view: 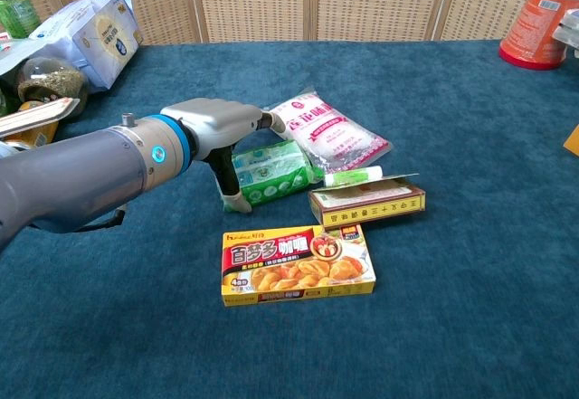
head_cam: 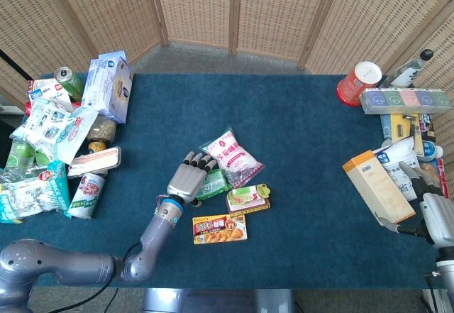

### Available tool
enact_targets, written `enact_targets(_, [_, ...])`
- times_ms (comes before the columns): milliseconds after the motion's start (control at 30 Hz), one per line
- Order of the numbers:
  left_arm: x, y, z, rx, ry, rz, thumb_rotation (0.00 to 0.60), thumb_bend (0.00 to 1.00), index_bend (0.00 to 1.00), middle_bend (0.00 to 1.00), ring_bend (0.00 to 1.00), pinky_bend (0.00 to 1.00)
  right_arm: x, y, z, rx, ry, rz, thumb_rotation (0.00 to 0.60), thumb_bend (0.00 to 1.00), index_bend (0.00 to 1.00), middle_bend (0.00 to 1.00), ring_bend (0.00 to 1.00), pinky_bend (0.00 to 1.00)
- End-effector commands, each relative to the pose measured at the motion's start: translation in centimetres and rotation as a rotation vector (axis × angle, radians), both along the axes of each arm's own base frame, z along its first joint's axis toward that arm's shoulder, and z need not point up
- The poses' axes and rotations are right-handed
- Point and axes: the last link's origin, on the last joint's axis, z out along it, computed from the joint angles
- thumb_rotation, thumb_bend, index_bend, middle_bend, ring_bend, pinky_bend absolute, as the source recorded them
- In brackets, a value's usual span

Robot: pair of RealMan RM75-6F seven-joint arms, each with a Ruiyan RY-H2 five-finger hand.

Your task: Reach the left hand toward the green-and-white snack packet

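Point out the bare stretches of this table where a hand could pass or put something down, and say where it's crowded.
Bare blue cloth runs along the far edge between the white-and-blue box and the orange cup, and between the brown box and the tan carton. Crowded: the left-edge pile, the right-edge stack, and the centre, where the left hand covers the green-and-white snack packet.

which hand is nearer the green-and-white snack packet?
Left. The left hand is over the green-and-white snack packet; the right hand sits far off at the table's right edge.

left hand [head_cam: 190,182] open mid-table, fingers apart, fingertips down at the table; right hand [head_cam: 434,212] at the table's right edge.
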Motion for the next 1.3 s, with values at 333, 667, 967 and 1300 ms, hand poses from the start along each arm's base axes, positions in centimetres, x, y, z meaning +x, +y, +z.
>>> enact_targets(333, [0.7,0.5,-0.9,0.046,0.008,-0.03,0.6,0.0,0.6,0.54,0.52,0.51,-0.1,0.0,0.1,-0.001,-0.007,-0.001,0.6,0.0,0.0,0.0,0.0,0.0])
enact_targets(667, [1.9,0.0,2.2,0.133,-0.026,-0.099,0.6,0.0,0.81,0.77,0.75,0.67,-0.1,-0.1,-0.1,0.006,-0.003,-0.002,0.6,0.0,0.0,0.0,0.0,0.0])
enact_targets(967, [3.3,0.1,9.9,0.259,-0.114,-0.14,0.6,0.0,0.81,0.77,0.75,0.67,0.0,0.0,-0.3,0.012,0.006,-0.001,0.6,0.0,0.0,0.0,0.0,0.0])
enact_targets(1300, [5.5,0.0,15.1,0.351,-0.202,-0.211,0.6,0.0,0.8,0.77,0.76,0.68,0.3,0.1,-0.6,0.017,0.02,0.005,0.6,0.0,0.0,0.0,0.0,0.0])
